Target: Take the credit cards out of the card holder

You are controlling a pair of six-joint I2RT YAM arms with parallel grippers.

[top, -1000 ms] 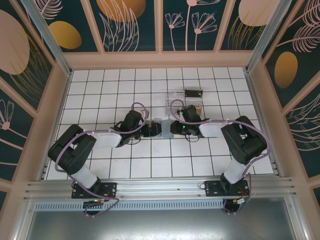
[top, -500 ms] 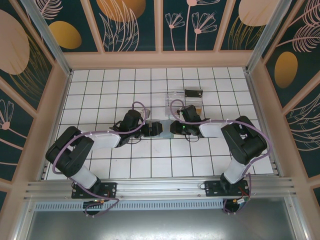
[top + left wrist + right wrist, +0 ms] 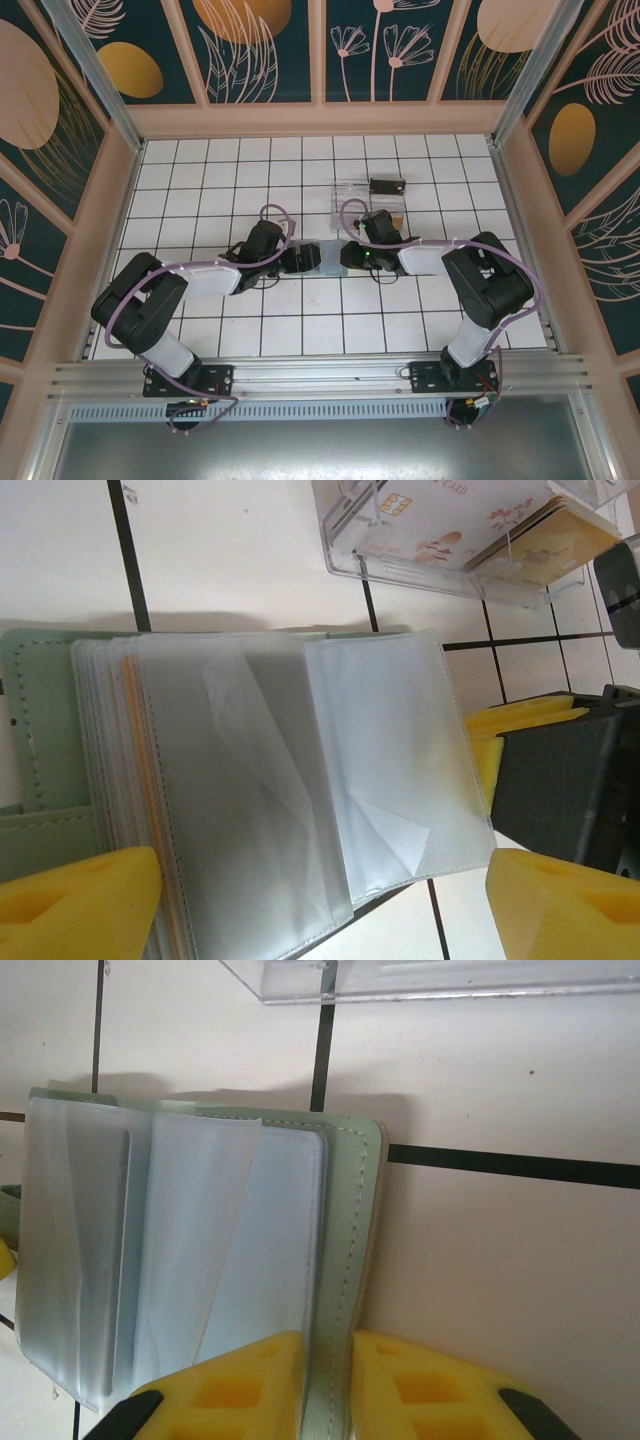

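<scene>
Card holder (image 3: 348,1210) lay open beside the clear tray (image 3: 400,982); right end effector (image 3: 327,1375) pinched its green cover, left end effector (image 3: 320,905) gaped wide, holding nothing.

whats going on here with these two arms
Two robot arms are handling a thin grey-green bifold card holder lying open on the white tiled table. The right pincer is shut on its right cover edge. The left pincer stands open over the clear plastic sleeves. Some cards lie in the clear plastic tray behind.
</scene>
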